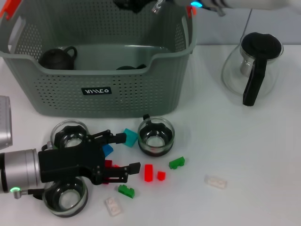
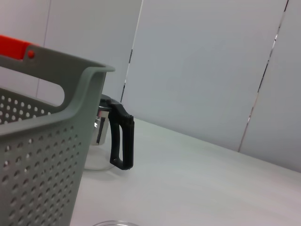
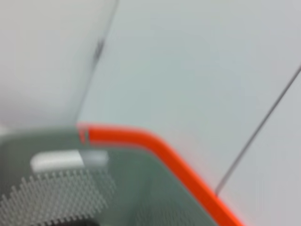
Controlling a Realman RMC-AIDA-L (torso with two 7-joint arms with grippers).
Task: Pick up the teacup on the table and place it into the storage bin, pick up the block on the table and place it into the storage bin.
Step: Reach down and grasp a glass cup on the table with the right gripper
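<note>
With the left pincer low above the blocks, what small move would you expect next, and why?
Probably a short reach forward and a close. The left pincer sits open a little above the table in front of the storage bin, its fingers spread above a blue block and a red block beside it. Nothing is gripped yet. The right pincer is over the bin's far rim.

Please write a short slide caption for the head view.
Left gripper open above scattered blocks beside three glass teacups, in front of the storage bin.
</note>
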